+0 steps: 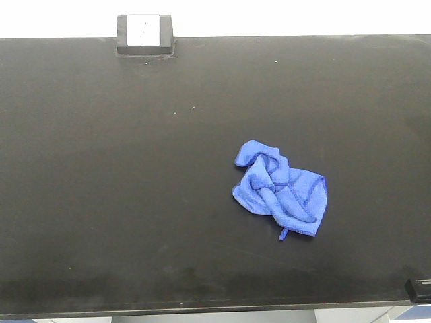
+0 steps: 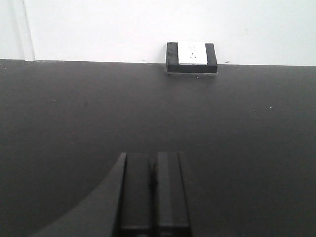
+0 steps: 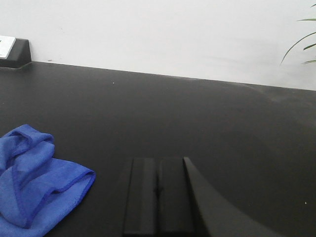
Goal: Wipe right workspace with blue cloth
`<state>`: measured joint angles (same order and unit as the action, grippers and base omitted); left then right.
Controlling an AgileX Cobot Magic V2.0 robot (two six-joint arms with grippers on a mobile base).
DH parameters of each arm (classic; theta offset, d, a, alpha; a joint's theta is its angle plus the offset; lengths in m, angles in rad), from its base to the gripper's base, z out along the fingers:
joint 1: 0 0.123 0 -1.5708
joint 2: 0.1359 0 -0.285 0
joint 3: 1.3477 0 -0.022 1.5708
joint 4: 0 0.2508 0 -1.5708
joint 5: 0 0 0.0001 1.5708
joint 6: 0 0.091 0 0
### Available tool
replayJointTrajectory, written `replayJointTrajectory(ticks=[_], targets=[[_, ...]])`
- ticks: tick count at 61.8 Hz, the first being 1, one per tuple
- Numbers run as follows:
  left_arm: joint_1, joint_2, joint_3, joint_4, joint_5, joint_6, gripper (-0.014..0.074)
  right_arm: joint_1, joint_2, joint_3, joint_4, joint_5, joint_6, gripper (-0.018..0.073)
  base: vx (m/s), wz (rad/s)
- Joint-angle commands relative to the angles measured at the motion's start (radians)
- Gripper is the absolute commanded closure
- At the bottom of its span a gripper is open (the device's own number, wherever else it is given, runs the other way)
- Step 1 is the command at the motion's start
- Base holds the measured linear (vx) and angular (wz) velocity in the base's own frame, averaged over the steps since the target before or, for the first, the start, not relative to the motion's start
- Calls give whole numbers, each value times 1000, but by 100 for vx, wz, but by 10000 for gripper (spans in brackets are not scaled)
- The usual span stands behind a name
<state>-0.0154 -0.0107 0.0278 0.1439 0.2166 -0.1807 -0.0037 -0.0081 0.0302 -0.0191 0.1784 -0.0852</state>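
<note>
My two black grippers, left [image 2: 153, 190] and right [image 3: 158, 195], jaws together, empty; crumpled bright-blue microfibre cloth [image 1: 283, 188] on the matte-black benchtop [image 1: 101, 168], no legible writing.

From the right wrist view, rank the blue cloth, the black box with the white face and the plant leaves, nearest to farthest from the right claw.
1. The blue cloth, lying crumpled on the benchtop just left of the right claw.
2 and 3. The black box, far left at the back edge by the wall, and the plant leaves, upper right past the bench: both far off, too close to call.
</note>
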Motion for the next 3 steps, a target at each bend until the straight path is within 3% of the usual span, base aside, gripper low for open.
replayJointTrajectory(ticks=[1, 3], targets=[[5, -17, 30, 1, -83, -8, 602, -5, -11, 18, -3, -85, 0, 567, 0, 0], [5, -17, 30, 1, -83, -8, 602, -5, -11, 18, -3, -85, 0, 567, 0, 0]])
